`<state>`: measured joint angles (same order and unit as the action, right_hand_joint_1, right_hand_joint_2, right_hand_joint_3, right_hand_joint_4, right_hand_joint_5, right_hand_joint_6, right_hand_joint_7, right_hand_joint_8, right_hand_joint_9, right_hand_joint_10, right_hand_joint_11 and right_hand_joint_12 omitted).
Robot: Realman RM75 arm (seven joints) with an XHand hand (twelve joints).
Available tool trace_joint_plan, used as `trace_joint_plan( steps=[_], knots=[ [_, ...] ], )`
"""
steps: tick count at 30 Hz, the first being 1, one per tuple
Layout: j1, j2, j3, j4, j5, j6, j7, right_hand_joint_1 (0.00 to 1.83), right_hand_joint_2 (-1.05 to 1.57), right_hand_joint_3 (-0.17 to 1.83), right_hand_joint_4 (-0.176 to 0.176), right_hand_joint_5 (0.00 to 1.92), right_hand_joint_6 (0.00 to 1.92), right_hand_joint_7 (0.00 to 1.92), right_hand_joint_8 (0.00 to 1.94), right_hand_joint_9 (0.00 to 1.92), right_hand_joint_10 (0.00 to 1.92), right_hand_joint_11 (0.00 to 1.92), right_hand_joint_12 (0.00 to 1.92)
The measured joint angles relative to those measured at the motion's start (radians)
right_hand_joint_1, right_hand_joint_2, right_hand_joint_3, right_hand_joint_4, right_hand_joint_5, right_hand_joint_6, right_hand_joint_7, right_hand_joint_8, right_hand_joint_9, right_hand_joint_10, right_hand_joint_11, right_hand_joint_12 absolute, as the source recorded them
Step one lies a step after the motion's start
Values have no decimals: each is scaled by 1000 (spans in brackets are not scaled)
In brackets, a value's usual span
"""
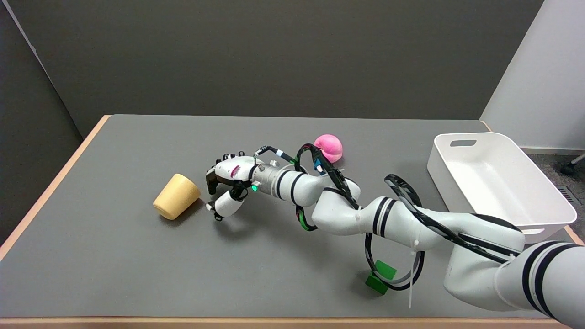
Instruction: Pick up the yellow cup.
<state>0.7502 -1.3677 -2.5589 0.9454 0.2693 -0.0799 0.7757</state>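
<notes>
The yellow cup lies on its side on the grey table, left of centre, its wide mouth toward the upper right and its narrow base toward the lower left. My right hand hovers just right of the cup's mouth, with a small gap between them. Its fingers are spread apart, the upper ones arched toward the cup and the thumb angled down to the table. Nothing sits in the hand.
A pink ball rests behind my forearm. A green block lies near the front edge under the arm's cables. A white bin stands at the right edge. The table's left wooden edge runs well to the left of the cup.
</notes>
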Motion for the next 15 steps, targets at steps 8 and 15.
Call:
trace_joint_plan(
  steps=[8,15],
  knots=[
    [-3,0,3,0,13,0,-1,460,693,798,-176,249,551,349,503,202,868,-1,1177],
    [-6,-3,3,0,18,0,0,442,688,792,-176,247,550,347,506,201,876,0,1192]
  ],
)
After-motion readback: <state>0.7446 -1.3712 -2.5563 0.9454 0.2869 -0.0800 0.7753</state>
